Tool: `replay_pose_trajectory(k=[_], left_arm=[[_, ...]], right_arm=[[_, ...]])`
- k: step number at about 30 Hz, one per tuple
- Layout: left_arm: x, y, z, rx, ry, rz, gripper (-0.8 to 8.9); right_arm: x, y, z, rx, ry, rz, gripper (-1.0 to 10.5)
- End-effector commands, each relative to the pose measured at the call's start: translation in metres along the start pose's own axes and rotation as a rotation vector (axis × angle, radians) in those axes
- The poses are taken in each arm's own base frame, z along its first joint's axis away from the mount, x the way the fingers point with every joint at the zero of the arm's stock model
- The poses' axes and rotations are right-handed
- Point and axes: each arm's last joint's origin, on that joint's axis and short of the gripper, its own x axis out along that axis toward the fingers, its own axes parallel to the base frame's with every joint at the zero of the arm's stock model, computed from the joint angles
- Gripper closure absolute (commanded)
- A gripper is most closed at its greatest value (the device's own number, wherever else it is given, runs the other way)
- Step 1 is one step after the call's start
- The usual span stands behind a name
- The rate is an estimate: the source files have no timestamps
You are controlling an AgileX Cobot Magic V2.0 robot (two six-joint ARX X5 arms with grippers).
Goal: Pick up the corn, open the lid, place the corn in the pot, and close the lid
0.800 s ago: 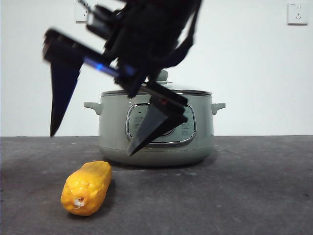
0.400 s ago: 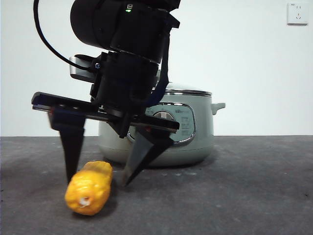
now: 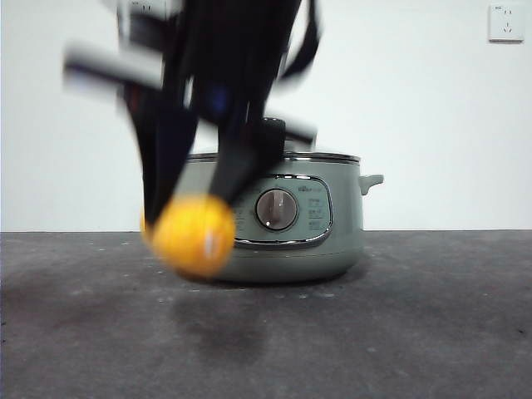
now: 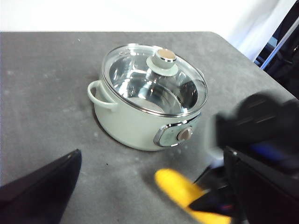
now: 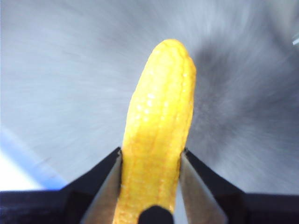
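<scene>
Nothing here can actually be read. The pot point(image 3: 274, 216) carries small dark print on its control panel point(image 3: 287, 209), to either side of the grey dial point(image 3: 276, 209) and just above it, but the marks are too small and soft to make out as words or numbers. From the left wrist view the same panel point(image 4: 180, 134) shows only as a chrome frame with no legible marking. The wall socket point(image 3: 505, 22), high and well to the right of the pot, bears no readable label.
</scene>
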Motion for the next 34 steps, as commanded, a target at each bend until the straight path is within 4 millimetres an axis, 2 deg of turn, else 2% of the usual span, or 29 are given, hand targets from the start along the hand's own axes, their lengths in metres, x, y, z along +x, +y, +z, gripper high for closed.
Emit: replay_pose_trajectory(k=[1,4,8,10,15,23,28,34], left_arm=[[0.004,0.001,0.004,0.014,-0.007,-0.015,2.03],[0.016,0.004,0.014,0.054,-0.037,-0.046,2.03],[0.040,0.003,0.037,0.088,-0.018,-0.117,2.09],[0.059,-0.001,0.055,0.124,0.012,-0.163,2.16],[0.102,-0.012,0.084,0.192,0.067,-0.178,2.16],[0.193,-0.033,0.113,0.325,0.161,-0.137,2.16],[0.252,-0.044,0.116,0.365,0.184,-0.127,2.16],[0.305,-0.045,0.103,0.402,0.212,-0.083,2.16]], right_arm=[[-0.048,0.005,-0.006,-0.067,-0.097,-0.021,9.6],[-0.120,-0.001,-0.025,-0.064,-0.268,-0.084,9.6],[-0.191,-0.020,-0.063,-0.022,-0.419,-0.195,9.6],[-0.217,-0.031,-0.085,0.009,-0.469,-0.265,9.6],[-0.246,-0.045,-0.119,0.083,-0.516,-0.305,9.6],[-0.266,-0.060,-0.158,0.170,-0.516,-0.362,9.6],[-0.271,-0.066,-0.173,0.206,-0.503,-0.393,9.6],[-0.272,-0.068,-0.177,0.219,-0.501,-0.391,9.6]])
